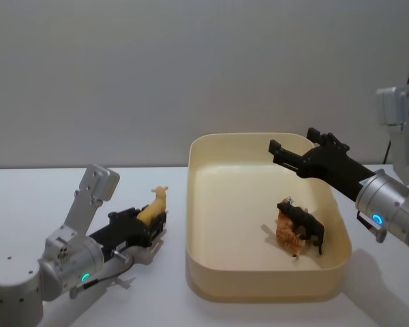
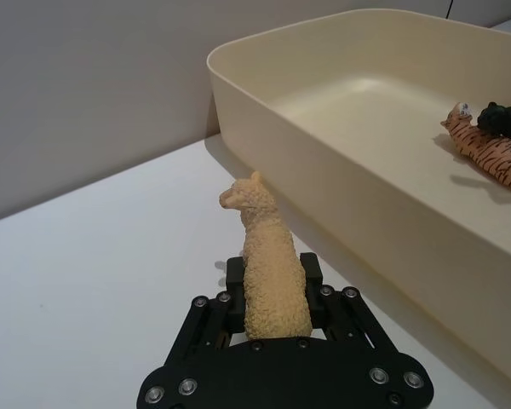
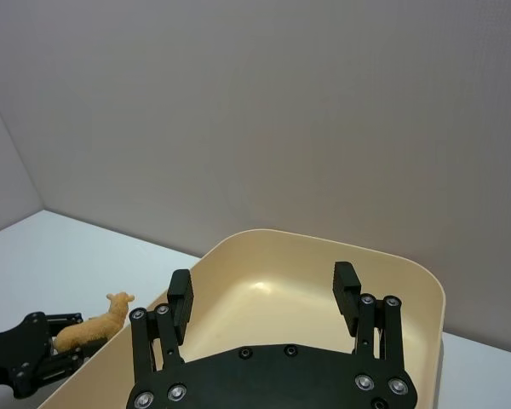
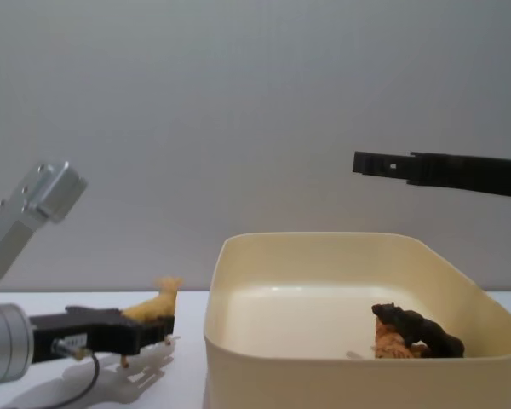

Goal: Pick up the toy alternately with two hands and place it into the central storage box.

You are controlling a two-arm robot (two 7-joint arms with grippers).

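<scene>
Only wrist-close, left gripper (image 2: 268,294) clamping tan alpaca (image 2: 268,273), storage box (image 2: 341,162) beside.

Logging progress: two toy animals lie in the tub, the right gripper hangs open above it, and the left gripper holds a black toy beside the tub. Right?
Not quite. In the left wrist view the left gripper holds a tan woolly llama, not a black toy. The rest stands.

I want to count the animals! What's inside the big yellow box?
Inside the storage box lie two toys: a striped tiger and a black animal lying partly on top of it. The black one covers part of the tiger.
</scene>
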